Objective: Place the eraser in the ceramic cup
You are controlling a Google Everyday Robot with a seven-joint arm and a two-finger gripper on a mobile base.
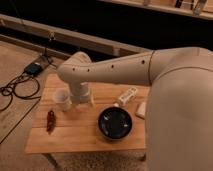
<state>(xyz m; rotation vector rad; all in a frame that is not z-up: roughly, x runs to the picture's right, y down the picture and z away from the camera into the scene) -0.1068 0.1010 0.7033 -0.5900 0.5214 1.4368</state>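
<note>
One hand (80, 101): mine, high over the worktop (75, 140), at 3 o'clock of the ceramic cup (62, 99); open or closed, I cannot tell.
Eraser: I do not see it.
Left: probably the drop into the cup.

Wooden table (75, 139), dark bowl (115, 123), red chili (50, 120), white bottle (127, 96)

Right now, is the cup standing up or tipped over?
Upright. The cup sits on its base on the table, open mouth facing up. The gripper hangs higher up, to one side of it.
</note>
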